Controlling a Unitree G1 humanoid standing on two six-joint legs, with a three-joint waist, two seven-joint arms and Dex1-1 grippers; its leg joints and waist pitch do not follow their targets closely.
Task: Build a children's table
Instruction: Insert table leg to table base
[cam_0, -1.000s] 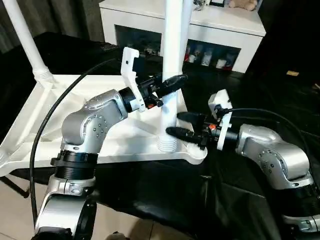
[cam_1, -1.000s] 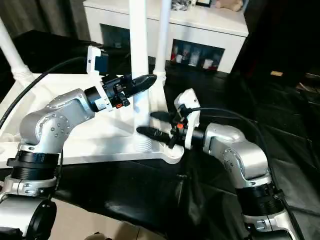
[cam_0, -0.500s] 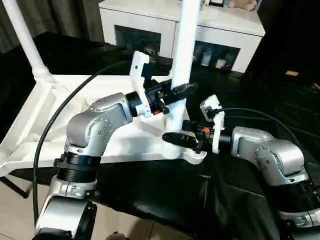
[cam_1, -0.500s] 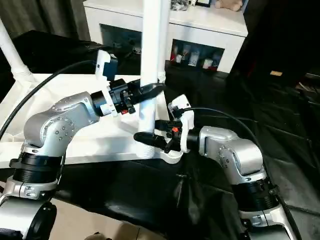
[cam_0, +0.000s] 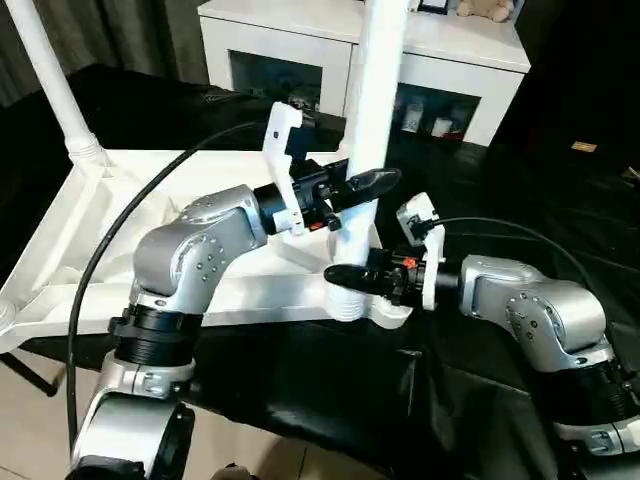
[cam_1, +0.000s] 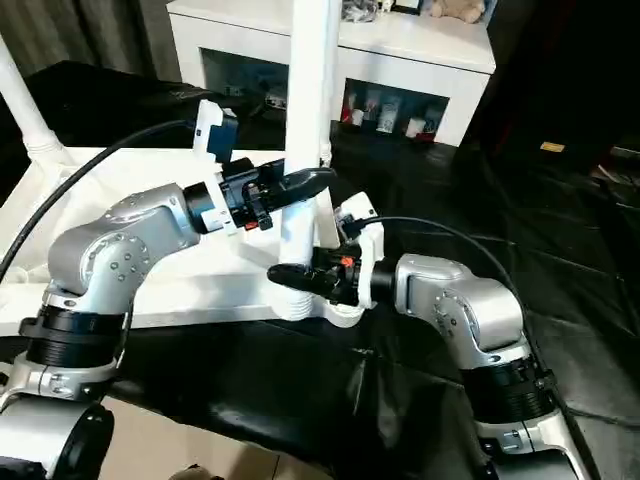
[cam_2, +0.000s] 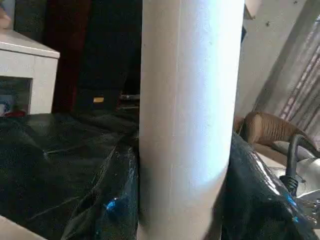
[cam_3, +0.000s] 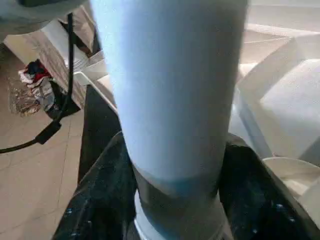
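No readable text, label, brand, number or sign anywhere. Nothing printed on the white table leg (cam_0: 372, 110), the upturned tabletop (cam_0: 120, 250) or the silver forearms. Possibly some marking on the small items inside the white cabinet (cam_0: 440, 70), but too small and blurred to make out.

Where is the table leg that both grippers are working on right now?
The leg stands upright at the near right corner of the upside-down tabletop, between the left gripper higher up and the right gripper at its threaded base.
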